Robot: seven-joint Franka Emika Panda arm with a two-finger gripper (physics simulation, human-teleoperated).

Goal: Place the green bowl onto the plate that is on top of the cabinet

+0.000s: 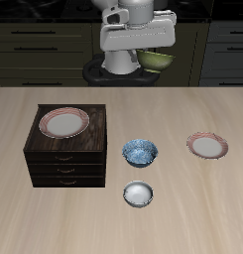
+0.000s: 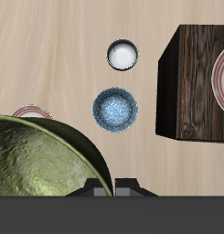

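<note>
The green bowl (image 1: 158, 61) hangs in my gripper (image 1: 150, 58), lifted high above the table's back edge, close to the robot's base. In the wrist view the green bowl (image 2: 45, 164) fills much of the frame, its mottled inside showing, with the fingers right beside its rim. The dark brown cabinet (image 1: 68, 164) stands on the table with the red-rimmed plate (image 1: 64, 122) on its top. The cabinet (image 2: 191, 87) and a slice of that plate (image 2: 221, 78) also show in the wrist view. The fingertips show on either side of the bowl's rim.
A blue patterned bowl (image 1: 141, 153) sits beside the cabinet, and a small white-grey bowl (image 1: 139, 193) lies nearer the front edge. A second red-rimmed plate (image 1: 206, 146) lies on the table. In the wrist view the blue bowl (image 2: 115, 110), white bowl (image 2: 122, 55) and second plate's edge (image 2: 31, 112) show.
</note>
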